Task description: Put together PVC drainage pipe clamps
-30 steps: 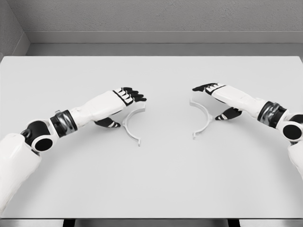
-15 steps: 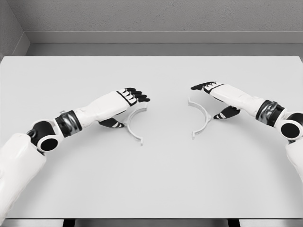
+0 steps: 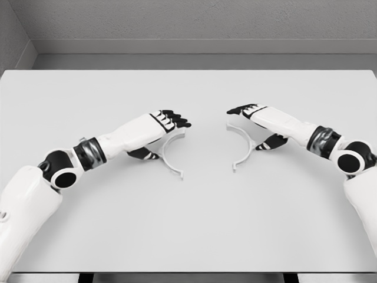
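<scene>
The left robot hand (image 3: 163, 125) is curled around a white half-ring clamp (image 3: 168, 154). Its dark fingers (image 3: 177, 121) sit over the top end of the curve, and its thumb is tucked under on the near side. The rest of this clamp curves away below the hand on the white bench (image 3: 188, 224).

The right robot hand (image 3: 254, 121) holds the other half-ring clamp (image 3: 244, 147) the same way, fingers on top, thumb below. The two clamps face each other with their open sides, apart, between the two hands.

Left clamp half (image 3: 169, 154) partly hidden under left robot hand (image 3: 158, 131); grip contact unclear; table (image 3: 188, 236) legs cropped
</scene>
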Robot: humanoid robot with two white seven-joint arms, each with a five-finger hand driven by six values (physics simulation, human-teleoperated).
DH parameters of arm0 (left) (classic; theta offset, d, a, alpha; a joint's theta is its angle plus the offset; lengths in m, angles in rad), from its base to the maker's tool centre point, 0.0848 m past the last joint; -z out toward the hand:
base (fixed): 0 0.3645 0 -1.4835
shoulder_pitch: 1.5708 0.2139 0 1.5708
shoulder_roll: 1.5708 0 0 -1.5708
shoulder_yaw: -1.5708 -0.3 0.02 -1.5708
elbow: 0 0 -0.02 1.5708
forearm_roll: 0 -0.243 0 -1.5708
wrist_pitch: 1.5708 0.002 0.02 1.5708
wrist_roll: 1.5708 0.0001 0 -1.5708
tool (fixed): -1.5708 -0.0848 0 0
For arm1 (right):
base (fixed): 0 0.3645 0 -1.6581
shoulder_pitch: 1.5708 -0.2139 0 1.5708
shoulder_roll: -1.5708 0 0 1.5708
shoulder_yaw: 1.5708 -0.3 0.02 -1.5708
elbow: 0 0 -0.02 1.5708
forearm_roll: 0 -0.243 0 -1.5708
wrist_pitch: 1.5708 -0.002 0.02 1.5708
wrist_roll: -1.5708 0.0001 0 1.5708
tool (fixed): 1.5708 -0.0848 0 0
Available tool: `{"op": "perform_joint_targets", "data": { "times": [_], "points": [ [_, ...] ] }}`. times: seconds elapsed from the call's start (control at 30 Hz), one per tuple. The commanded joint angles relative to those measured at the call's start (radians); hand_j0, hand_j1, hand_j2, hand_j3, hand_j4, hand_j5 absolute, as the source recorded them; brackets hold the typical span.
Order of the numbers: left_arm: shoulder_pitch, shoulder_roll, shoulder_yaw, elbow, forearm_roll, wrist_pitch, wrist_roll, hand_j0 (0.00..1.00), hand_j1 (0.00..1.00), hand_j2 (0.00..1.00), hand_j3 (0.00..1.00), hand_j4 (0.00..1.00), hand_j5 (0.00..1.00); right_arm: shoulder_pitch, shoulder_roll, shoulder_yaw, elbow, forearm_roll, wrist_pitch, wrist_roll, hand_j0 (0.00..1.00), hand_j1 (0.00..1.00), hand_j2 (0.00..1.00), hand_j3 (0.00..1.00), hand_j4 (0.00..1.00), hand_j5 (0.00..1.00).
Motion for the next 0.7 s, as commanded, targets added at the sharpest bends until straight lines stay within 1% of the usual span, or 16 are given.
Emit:
{"op": "perform_joint_targets", "data": {
  "times": [0.0,0.2,0.27,0.4,0.47,0.53,0.67],
  "points": [
    [0.0,-0.003,0.001,-0.004,0.007,0.001,-0.002,1.0,1.0,1.0,1.0,1.0,1.0,0.0,0.004,0.003,0.001,-0.006,0.002,0.002,1.0,1.0,1.0,1.0,1.0,1.0],
    [0.0,-0.025,0.002,-0.008,0.007,0.001,-0.02,1.0,1.0,1.0,1.0,1.0,1.0,-0.003,-0.002,-0.002,0.004,-0.008,0.002,0.002,1.0,1.0,1.0,1.0,1.0,1.0],
    [0.0,-0.034,0.002,-0.008,0.007,0.001,-0.02,1.0,1.0,1.0,1.0,1.0,1.0,-0.014,-0.005,-0.004,0.007,-0.006,0.002,0.002,1.0,1.0,1.0,1.0,1.0,1.0],
    [0.0,-0.038,0.002,-0.009,0.007,0.001,-0.02,1.0,1.0,1.0,1.0,1.0,1.0,-0.037,-0.005,-0.004,0.059,-0.006,0.002,0.002,1.0,1.0,1.0,1.0,1.0,1.0],
    [0.0,-0.045,0.001,-0.009,0.007,0.001,-0.023,1.0,1.0,1.0,1.0,1.0,1.0,-0.041,-0.004,-0.002,0.059,-0.006,0.002,0.002,1.0,1.0,1.0,1.0,1.0,1.0],
    [0.0,-0.046,0.001,-0.012,0.007,0.001,-0.023,1.0,1.0,1.0,1.0,1.0,1.0,-0.052,0.001,0.001,0.077,-0.005,0.002,0.002,1.0,1.0,1.0,1.0,1.0,1.0],
    [0.0,-0.051,0.006,-0.011,0.007,0.001,-0.029,1.0,1.0,1.0,1.0,1.0,1.0,-0.054,0.003,0.004,0.079,-0.005,0.002,0.002,1.0,1.0,1.0,1.0,1.0,1.0]
  ]
}}
